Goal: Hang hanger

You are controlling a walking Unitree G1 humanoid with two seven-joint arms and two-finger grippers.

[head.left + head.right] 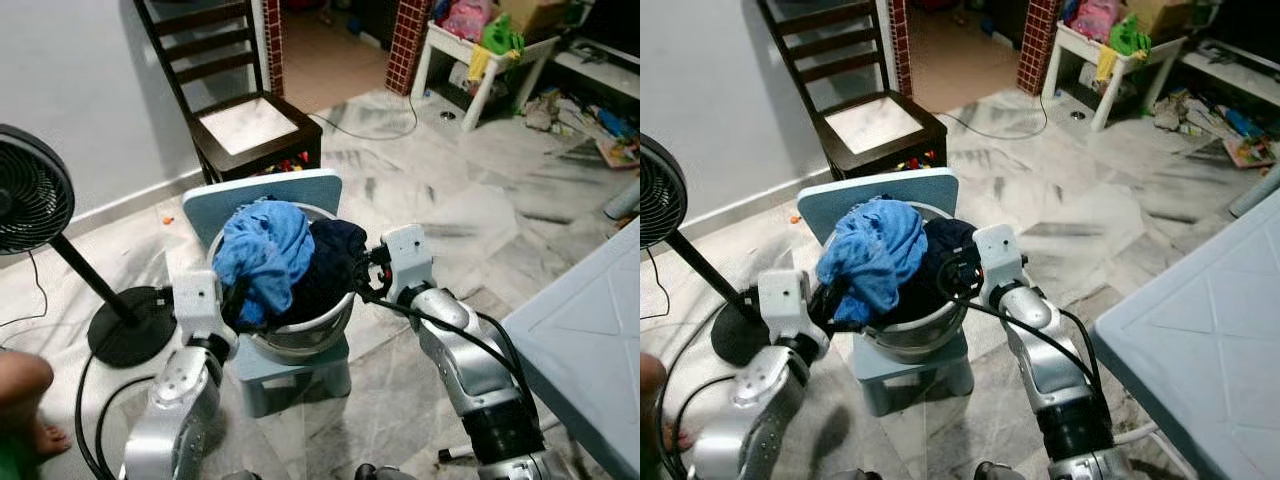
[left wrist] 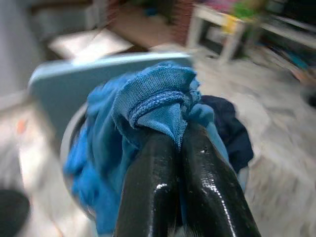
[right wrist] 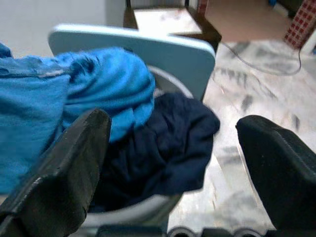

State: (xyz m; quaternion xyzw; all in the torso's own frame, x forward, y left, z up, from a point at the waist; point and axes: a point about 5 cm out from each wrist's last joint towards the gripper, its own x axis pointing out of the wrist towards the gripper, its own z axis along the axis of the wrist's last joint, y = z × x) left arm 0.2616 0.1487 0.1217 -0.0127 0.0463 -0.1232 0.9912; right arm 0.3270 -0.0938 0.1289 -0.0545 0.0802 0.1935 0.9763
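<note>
Left wrist view, left claw (image 2: 180, 143) pinching blue cloth (image 2: 148, 103) over basin (image 1: 300, 335), right claw (image 3: 173, 148) wide.

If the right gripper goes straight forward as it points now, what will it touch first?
Most likely the dark navy garment in the basin. The open right gripper points at it, with the blue garment just beside; depth is unclear.
</note>
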